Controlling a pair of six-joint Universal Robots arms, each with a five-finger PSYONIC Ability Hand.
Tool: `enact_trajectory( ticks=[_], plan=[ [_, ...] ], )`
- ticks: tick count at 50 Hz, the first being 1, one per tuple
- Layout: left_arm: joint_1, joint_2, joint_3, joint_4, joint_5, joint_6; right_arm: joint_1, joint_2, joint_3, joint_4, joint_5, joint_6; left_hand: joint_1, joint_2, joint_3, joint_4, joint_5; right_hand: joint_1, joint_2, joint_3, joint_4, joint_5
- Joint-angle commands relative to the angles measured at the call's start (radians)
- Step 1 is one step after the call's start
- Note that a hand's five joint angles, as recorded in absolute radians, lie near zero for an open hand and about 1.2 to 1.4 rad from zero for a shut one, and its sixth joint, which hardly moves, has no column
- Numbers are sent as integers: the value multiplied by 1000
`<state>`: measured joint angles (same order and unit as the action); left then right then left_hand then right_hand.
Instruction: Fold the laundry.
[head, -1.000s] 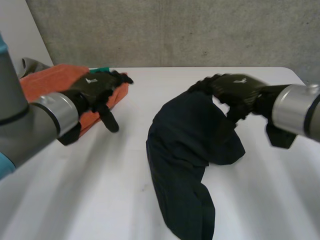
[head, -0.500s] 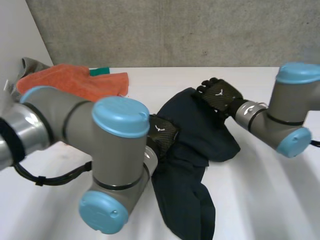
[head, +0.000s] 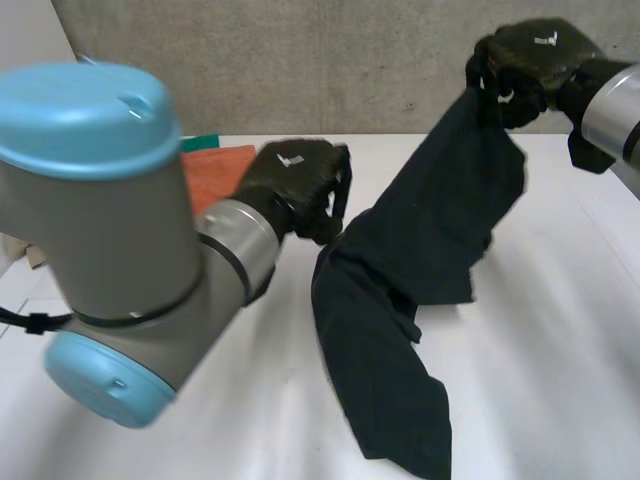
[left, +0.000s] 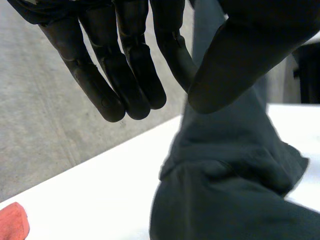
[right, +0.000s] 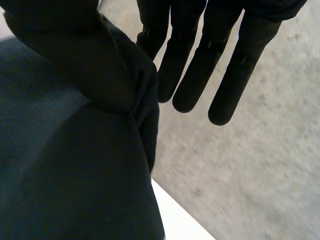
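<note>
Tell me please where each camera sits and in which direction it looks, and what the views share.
Head view: between and behind the arms, looking down at the white table; both arms show, the left hand close by the dark garment, the right hand holding one end up.
Left wrist view: on the left wrist, looking along the palm over the garment toward the grey wall; own fingers relaxed.
Right wrist view: on the right wrist, facing the wall; own hand pinches the garment.
Shared: the garment, in all three.

plain dark navy garment (head: 400, 260), orange cloth (head: 212, 168), white table (head: 560, 380).
</note>
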<state>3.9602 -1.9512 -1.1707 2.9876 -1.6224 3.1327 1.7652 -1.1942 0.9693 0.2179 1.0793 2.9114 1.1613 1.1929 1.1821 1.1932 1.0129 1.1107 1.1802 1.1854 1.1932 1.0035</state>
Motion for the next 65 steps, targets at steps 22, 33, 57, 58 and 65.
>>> enact_trajectory(
  ticks=[22, 33, 57, 58, 65],
  plan=[
    [350, -28, -38, -29, -48, -108, 389, 377, -210, 20, 200, 126, -695, -727, -716, -727, -721, -936, -1006, -1011, -1019, -1004],
    [185, 90, -98, -29, 21, 50, 225, 171, -169, 211, 208, -39, -904, -935, -925, -936, -930, -936, -1006, -1011, -1019, -1004],
    [-196, -141, -190, 56, -79, 658, 145, 389, 78, -20, 177, -38, -813, -845, -834, -845, -839, -927, -997, -1002, -1010, -995],
    [-196, -147, -188, 59, -77, 664, 151, 401, 75, -37, 179, -32, -784, -815, -805, -816, -810, -913, -982, -988, -995, -980],
    [-193, -212, -167, 77, -65, 681, 186, 502, 20, -120, 218, -11, -318, -349, -338, -350, -344, -626, -695, -700, -708, -693]
  ],
)
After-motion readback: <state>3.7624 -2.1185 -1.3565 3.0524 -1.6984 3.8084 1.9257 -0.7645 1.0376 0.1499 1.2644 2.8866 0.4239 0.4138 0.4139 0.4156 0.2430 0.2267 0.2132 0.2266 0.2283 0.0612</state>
